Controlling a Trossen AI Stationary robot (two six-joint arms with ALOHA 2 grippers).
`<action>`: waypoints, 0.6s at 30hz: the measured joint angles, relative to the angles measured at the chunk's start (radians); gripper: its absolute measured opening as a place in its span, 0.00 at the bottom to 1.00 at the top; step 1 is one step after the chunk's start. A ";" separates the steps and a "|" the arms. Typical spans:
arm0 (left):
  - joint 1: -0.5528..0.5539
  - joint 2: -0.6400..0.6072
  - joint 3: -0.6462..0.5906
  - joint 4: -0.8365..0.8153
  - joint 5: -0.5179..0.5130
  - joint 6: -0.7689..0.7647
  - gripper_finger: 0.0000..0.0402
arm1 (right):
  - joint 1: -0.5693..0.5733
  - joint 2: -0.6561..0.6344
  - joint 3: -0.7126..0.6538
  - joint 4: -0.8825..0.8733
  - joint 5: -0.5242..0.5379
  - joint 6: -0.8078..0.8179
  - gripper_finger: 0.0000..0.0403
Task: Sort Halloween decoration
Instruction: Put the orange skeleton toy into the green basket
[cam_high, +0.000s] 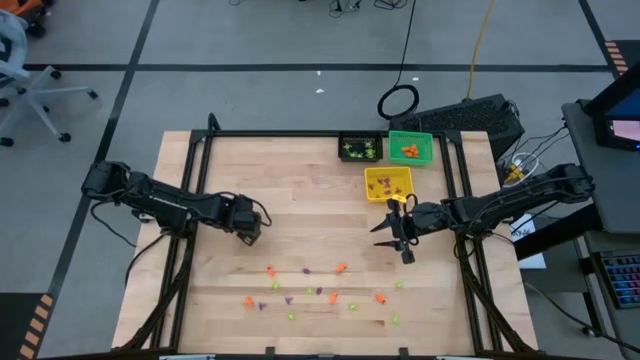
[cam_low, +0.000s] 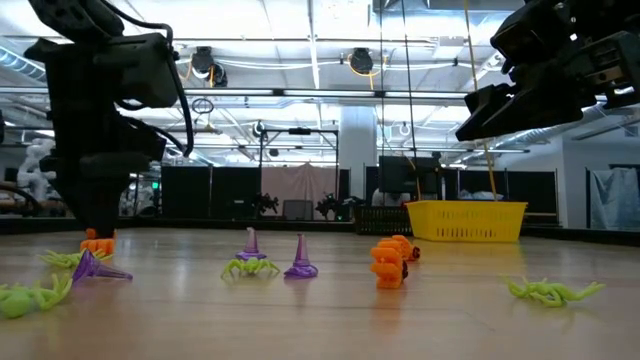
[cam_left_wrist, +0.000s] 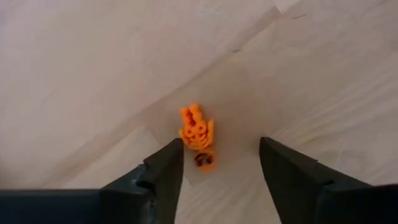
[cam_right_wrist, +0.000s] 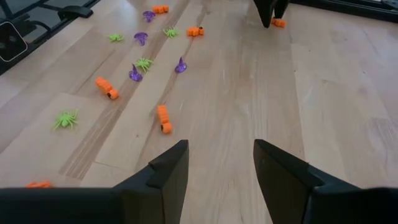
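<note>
The Halloween decoration is a scatter of tiny orange, purple and light-green trinkets (cam_high: 320, 290) lying on the wooden table's near middle. Apart from them, toward the left, one orange trinket (cam_left_wrist: 198, 134) lies flat on the wood. My left gripper (cam_left_wrist: 217, 155) points down over it, open, with one finger on each side. The low view shows this gripper (cam_low: 97, 222) just above the same trinket (cam_low: 97, 243). My right gripper (cam_high: 400, 235) hangs open above the table right of centre, holding nothing (cam_right_wrist: 217, 155). My left gripper comes from above, pointing down, with its fingers straddling the orange trinket. One fingertip (cam_left_wrist: 173, 149) stands right beside the trinket's side (cam_left_wrist: 185, 140); I cannot tell whether it touches. The trinket lies flat on the table.
At the far right stand three small square bins: black (cam_high: 360, 140), green (cam_high: 428, 147) and yellow (cam_high: 372, 183), each with trinkets inside. A black frame rail (cam_high: 300, 133) runs along the table's far edge. Bare wood lies between the two grippers.
</note>
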 joint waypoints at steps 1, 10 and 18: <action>0.000 0.000 0.000 0.000 0.008 0.000 0.48 | 0.000 0.000 0.000 0.000 0.000 0.000 0.41; 0.000 0.001 -0.001 0.001 0.035 -0.022 0.30 | 0.000 0.000 0.000 0.000 0.000 0.000 0.41; -0.001 0.002 -0.002 -0.007 0.010 -0.016 0.18 | 0.000 0.000 0.000 0.000 0.000 0.000 0.41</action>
